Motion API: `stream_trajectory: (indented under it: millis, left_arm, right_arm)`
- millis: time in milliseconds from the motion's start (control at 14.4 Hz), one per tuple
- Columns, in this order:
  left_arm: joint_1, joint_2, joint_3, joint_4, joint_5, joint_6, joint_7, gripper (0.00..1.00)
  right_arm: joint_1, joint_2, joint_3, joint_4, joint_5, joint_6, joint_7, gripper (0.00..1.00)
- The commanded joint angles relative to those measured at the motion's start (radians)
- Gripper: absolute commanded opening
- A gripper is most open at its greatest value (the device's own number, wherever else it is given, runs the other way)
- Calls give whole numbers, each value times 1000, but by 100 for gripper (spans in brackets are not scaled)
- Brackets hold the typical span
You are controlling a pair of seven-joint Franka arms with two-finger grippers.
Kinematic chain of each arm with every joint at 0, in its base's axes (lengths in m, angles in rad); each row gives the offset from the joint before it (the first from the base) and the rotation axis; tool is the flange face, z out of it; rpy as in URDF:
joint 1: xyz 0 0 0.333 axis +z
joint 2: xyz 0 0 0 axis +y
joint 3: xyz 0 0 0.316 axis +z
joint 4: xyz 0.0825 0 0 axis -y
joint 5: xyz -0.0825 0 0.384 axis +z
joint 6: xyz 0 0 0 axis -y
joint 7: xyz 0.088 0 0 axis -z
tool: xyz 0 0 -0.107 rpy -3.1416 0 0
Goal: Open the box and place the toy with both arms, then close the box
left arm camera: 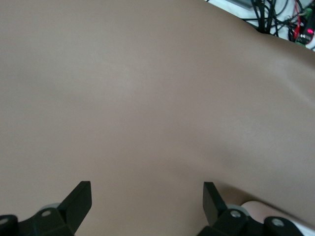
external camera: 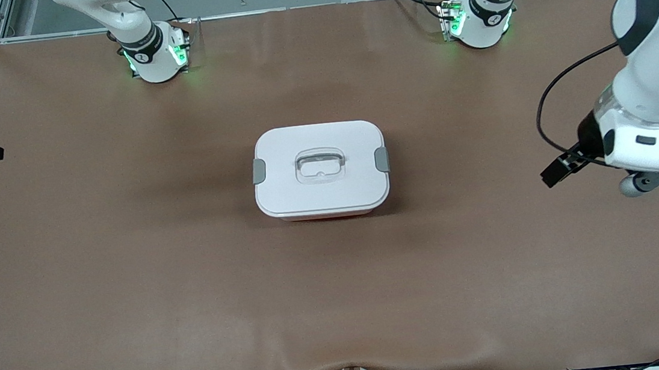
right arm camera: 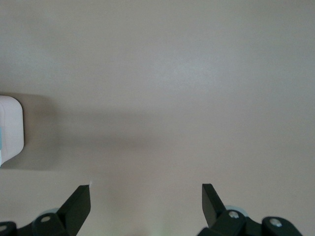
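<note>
White-shelled and bent at the elbow, the left arm (external camera: 653,57) reached in from the edge of the front view at its own end of the tabletop (external camera: 131,258), its wrist turned down and hanging above bare brown surface well apart from the box (external camera: 321,170). The left pincer (left arm camera: 147,199) hung with its two black fingers (left arm camera: 78,201) spread wide apart and nothing between them, only plain brown cover beneath; in the left wrist view a tangle of dark cables (left arm camera: 275,17) lay at the tabletop's edge, and a pale rounded shape showed beside one finger, too little of it visible to name.

The right arm (external camera: 132,22) showed only its dark gripper tip at the far left edge of the front view. The right pincer (right arm camera: 146,199) was likewise held apart and empty above the tabletop, its fingers (right arm camera: 78,204) framing bare surface, with a white corner of the box (right arm camera: 11,130) visible near one edge of the right wrist view.

The box sat in the middle of the tabletop, between the two arms' ends, its white lid (external camera: 325,143) on and level, a grey clip (external camera: 259,171) at one short side and a second clip (external camera: 382,159) at the other, both lying flat against the rim. A clear recessed handle (external camera: 320,166) lay in the lid's centre. A thin strip of salmon-pink tub showed under the lid on the side nearer the front camera. Neither pincer touched the box.
</note>
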Motion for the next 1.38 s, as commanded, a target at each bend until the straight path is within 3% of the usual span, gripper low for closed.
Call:
stream_trajectory:
  millis: [0,138,346,554,831,1315]
  left_arm:
    - [21,-67,-4,-10,-18,-44,144,100]
    - [-6,-123,57,-25,-21,-70,285,100]
    - [-234,-206,313,-61,-24,-156,435,100]
    - [-310,-292,453,-130,-125,-150,512,100]
    - [-330,-377,486,-222,-160,-145,578,100]
    - [-322,-366,483,-199,-196,-153,639,100]
  right_arm:
    - [5,1,0,10,-12,-3,11,100]
    - [5,1,0,10,-12,-3,11,100]
    - [5,1,0,10,-12,-3,11,100]
    - [5,1,0,10,-12,-3,11,100]
    - [5,1,0,10,-12,-3,11,100]
    - [5,1,0,10,-12,-3,11,100]
